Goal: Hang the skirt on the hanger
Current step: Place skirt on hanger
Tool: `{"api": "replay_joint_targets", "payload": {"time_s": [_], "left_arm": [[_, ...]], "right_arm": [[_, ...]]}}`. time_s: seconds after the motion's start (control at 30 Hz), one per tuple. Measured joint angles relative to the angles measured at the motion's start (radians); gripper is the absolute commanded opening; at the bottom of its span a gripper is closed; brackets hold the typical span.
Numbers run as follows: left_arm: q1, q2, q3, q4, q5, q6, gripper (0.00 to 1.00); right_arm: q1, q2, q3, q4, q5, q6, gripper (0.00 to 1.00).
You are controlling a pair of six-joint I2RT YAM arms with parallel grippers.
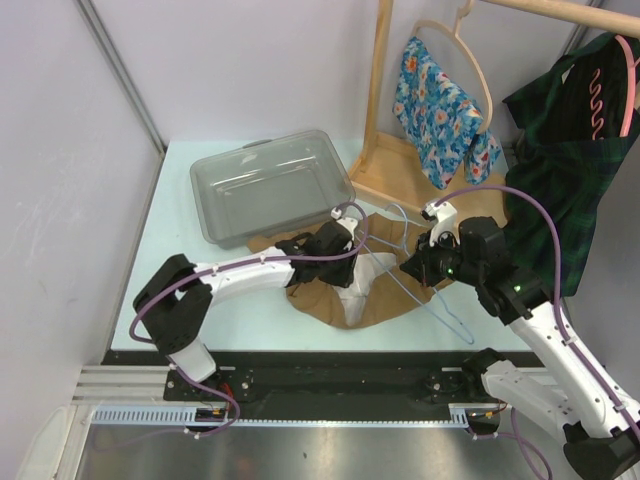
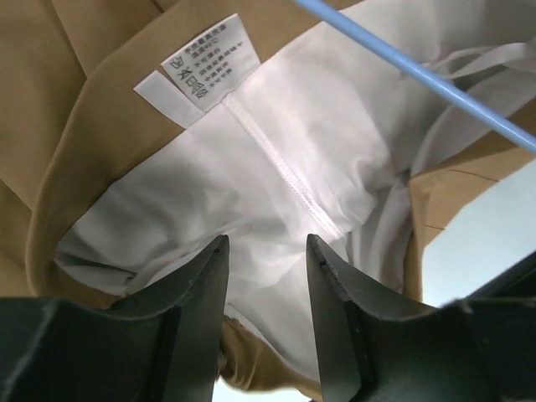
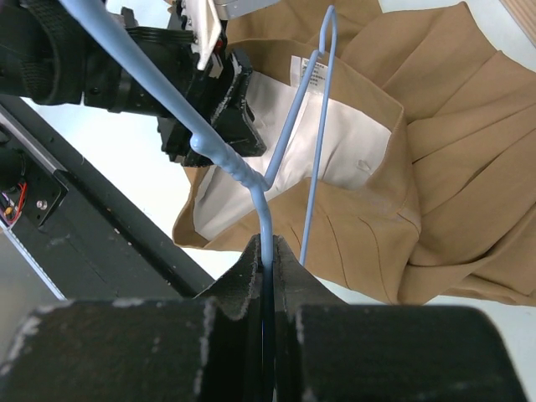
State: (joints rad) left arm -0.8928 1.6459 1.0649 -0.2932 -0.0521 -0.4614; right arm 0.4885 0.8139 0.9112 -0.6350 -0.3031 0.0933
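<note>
The tan pleated skirt point(image 1: 325, 308) lies crumpled on the table with its white lining point(image 1: 365, 282) turned up. In the left wrist view its waistband point(image 2: 75, 126), lining point(image 2: 251, 167) and care label point(image 2: 197, 71) fill the frame. My left gripper point(image 2: 266, 239) hovers at the waist opening, jaws apart, with lining and a tan fold between them. My right gripper point(image 3: 266, 247) is shut on the neck of the light blue wire hanger point(image 3: 289, 134). One shoulder of the hanger is held above the skirt's waist, over the lining. From above, the left gripper point(image 1: 347, 265) and right gripper point(image 1: 412, 268) sit close together.
A clear plastic bin point(image 1: 270, 185) stands behind the skirt at the left. A wooden rack point(image 1: 378, 100) at the back right carries a floral cloth point(image 1: 435, 100) and a dark plaid garment point(image 1: 565, 170). A black rail point(image 1: 330, 385) runs along the table's near edge.
</note>
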Motion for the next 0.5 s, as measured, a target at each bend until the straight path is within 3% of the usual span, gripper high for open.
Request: {"api": "replay_joint_targets", "payload": {"time_s": [0.5], "left_arm": [[-0.001,0.059,0.011,0.018,-0.102,-0.001,0.37]], "right_arm": [[-0.005,0.000,0.000,-0.004,0.000,0.000,0.00]]}}
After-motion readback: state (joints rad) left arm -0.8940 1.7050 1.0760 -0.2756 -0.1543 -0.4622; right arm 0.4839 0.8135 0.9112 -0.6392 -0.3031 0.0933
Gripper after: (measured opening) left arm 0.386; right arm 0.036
